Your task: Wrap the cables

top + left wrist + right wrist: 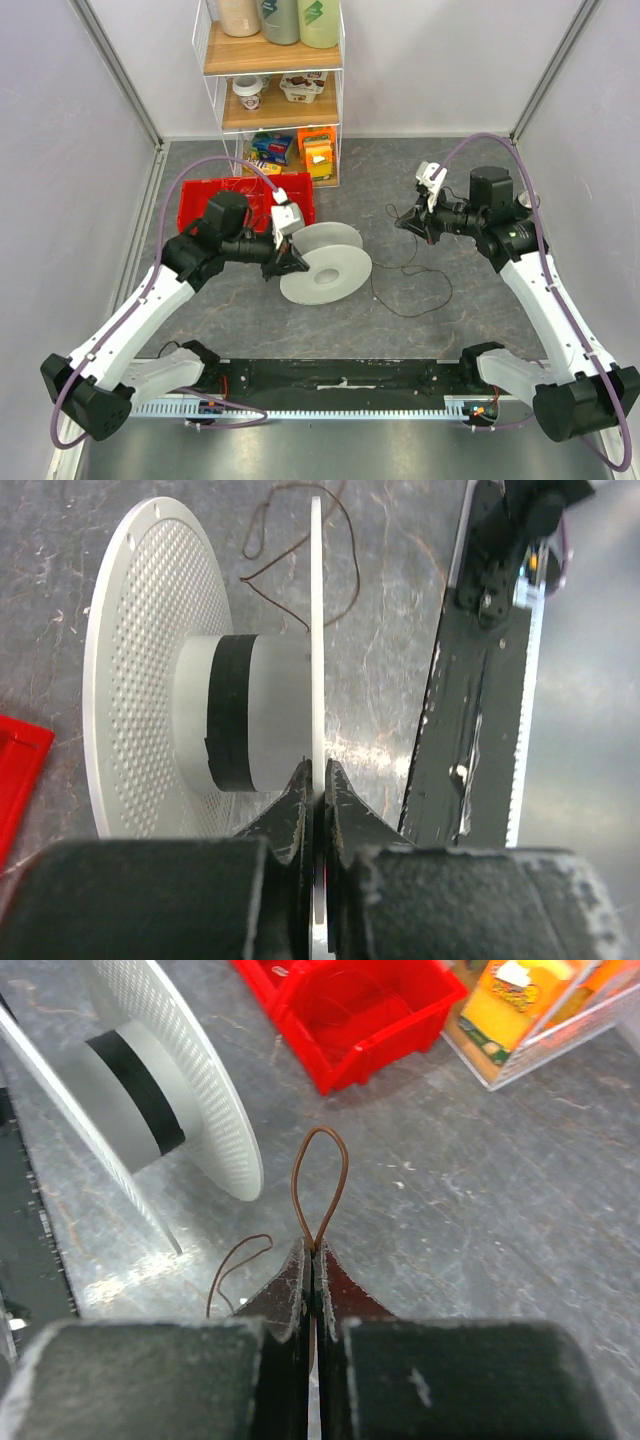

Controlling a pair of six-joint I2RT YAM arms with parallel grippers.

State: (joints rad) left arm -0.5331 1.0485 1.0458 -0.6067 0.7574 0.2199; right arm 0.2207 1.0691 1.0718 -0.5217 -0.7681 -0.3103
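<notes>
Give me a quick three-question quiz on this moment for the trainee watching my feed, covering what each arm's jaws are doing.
1. True or false: the left jaws are clamped on the thin rim of one flange of the spool.
2. Pick one. The right jaws are pinching: A) the thin brown wire, with a small loop of it sticking out past the tips; B) the spool's rim; C) nothing.
3. Short answer: what colour is the band round the spool's hub?

Key: 1 true; 2 A; 3 black.
</notes>
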